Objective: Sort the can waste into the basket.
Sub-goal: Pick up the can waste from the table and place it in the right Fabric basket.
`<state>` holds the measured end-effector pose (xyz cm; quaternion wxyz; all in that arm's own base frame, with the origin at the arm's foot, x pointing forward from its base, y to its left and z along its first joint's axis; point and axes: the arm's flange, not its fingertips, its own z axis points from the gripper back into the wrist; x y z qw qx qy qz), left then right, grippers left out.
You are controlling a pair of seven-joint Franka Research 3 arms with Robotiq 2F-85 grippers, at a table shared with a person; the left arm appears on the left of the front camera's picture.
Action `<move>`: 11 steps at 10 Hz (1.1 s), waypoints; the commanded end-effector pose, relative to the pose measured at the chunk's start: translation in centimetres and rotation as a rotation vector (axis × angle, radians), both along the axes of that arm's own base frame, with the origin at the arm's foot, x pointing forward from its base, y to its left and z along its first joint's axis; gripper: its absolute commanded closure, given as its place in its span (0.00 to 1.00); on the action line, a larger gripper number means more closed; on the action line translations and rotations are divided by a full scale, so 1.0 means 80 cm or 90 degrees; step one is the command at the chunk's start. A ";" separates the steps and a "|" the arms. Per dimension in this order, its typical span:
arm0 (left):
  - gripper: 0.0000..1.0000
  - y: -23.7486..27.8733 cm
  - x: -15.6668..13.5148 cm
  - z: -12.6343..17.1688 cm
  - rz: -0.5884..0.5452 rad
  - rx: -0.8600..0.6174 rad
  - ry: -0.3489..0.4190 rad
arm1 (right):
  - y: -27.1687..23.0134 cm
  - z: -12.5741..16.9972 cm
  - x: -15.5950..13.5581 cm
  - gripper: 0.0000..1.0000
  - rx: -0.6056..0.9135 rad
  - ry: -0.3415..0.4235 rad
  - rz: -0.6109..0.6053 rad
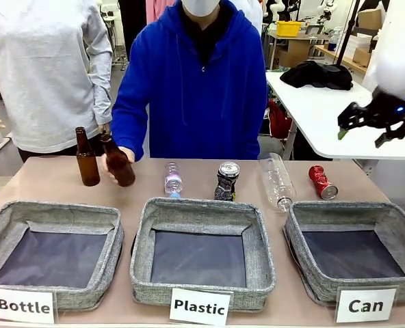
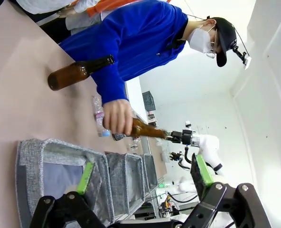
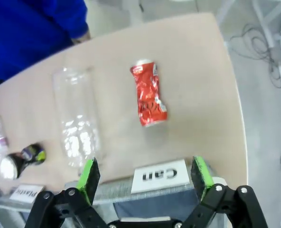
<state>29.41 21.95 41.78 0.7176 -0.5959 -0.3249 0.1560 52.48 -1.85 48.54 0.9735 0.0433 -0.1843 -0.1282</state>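
Can basket (image 1: 346, 209): empty, nothing sorted yet, both cans left.
Red can (image 1: 322, 182): on worktop (image 1: 45, 184), at the basket's 12 o'clock.
Black can (image 1: 226, 180): at its 10 o'clock.
Right pincer (image 1: 361, 139): wide, empty, aloft at 1 o'clock.
Left pincer (image 2: 144, 175): wide, empty.

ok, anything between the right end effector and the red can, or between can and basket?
Nothing visible. The open right end effector hangs in the air over the red can, which lies on bare table just beyond the basket's far rim. The clear bottle lies apart, on its left.
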 end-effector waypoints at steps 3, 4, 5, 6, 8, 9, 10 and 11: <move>0.00 0.001 -0.003 0.000 -0.007 0.004 -0.013 | 0.035 -0.075 0.051 0.00 -0.092 0.013 0.025; 0.00 0.001 -0.003 0.000 -0.007 0.004 -0.013 | 0.042 -0.098 0.058 0.00 -0.111 0.019 0.028; 0.00 0.001 -0.003 0.000 -0.007 0.004 -0.013 | 0.044 -0.116 0.062 0.00 -0.118 0.017 0.032; 0.00 0.000 0.000 0.000 0.000 0.000 0.000 | 0.043 -0.130 0.067 0.00 -0.116 0.017 0.033; 0.00 0.032 -0.084 0.119 0.047 -0.028 -0.104 | 0.042 -0.153 0.077 0.00 -0.116 0.007 0.041; 0.00 0.046 -0.110 0.144 0.055 -0.038 -0.115 | 0.040 -0.163 0.082 0.00 -0.118 0.004 0.054; 0.00 0.055 -0.130 0.159 0.058 -0.046 -0.105 | 0.038 -0.173 0.088 0.00 -0.122 0.002 0.063; 0.00 0.059 -0.153 0.168 0.053 -0.053 -0.102 | 0.036 -0.183 0.092 0.00 -0.140 -0.005 0.066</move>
